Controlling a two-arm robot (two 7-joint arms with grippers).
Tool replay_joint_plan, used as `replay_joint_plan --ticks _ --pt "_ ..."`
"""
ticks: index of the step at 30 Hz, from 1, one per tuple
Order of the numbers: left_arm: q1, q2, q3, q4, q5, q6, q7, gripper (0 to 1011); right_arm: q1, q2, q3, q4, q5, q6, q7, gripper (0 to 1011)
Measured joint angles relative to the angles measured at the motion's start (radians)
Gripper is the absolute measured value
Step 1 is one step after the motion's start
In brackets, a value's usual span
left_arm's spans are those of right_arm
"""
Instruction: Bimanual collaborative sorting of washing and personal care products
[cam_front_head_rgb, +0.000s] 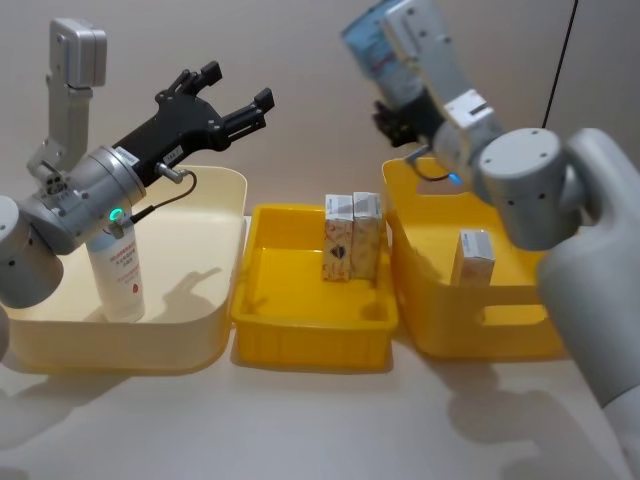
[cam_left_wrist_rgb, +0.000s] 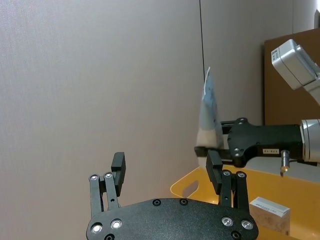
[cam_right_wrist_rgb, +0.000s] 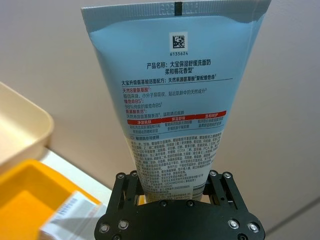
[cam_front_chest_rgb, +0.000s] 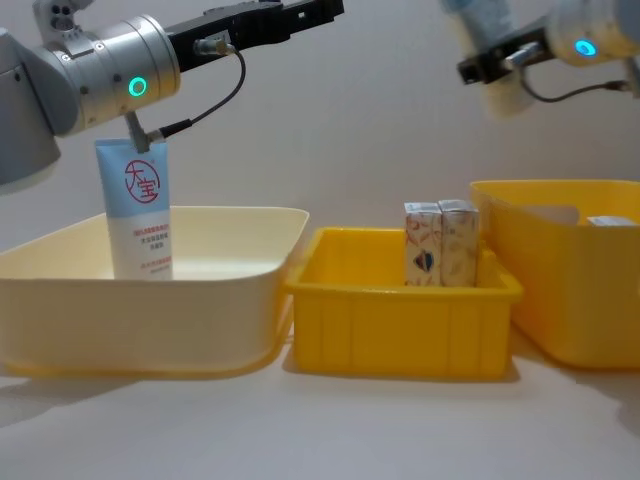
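Note:
My right gripper (cam_front_head_rgb: 392, 112) is raised high above the right yellow tub (cam_front_head_rgb: 440, 335), shut on a pale blue squeeze tube (cam_front_head_rgb: 366, 45). The right wrist view shows the fingers clamping the tube (cam_right_wrist_rgb: 172, 95) near its cap end, printed back facing the camera. A second tube (cam_front_head_rgb: 118, 275) with a red circle logo (cam_front_chest_rgb: 141, 181) stands upright in the cream tub (cam_front_head_rgb: 215, 300). My left gripper (cam_front_head_rgb: 232, 100) hovers open above that tub, holding nothing. Two patterned cartons (cam_front_head_rgb: 351, 236) stand in the middle yellow tray (cam_front_head_rgb: 310, 340). Another carton (cam_front_head_rgb: 473, 258) stands in the right tub.
The three containers sit side by side on the white table, cream tub on the left, tray in the middle, tall yellow tub (cam_front_chest_rgb: 560, 300) on the right. A plain wall stands close behind them. Bare table lies in front of the containers.

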Motion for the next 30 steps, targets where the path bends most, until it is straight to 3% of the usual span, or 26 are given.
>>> replay_joint_plan --ticks 6,17,30 --pt "0.0 0.0 0.0 0.0 0.0 0.0 0.0 1002 -0.005 0.031 0.045 -0.011 -0.013 0.04 -0.037 575" --pt "0.0 0.0 0.0 0.0 0.0 0.0 0.0 1002 0.016 0.042 0.139 0.023 -0.013 0.107 -0.112 576" --pt "0.0 0.0 0.0 0.0 0.0 0.0 0.0 1001 0.053 0.043 0.22 0.081 -0.001 0.156 -0.171 938"
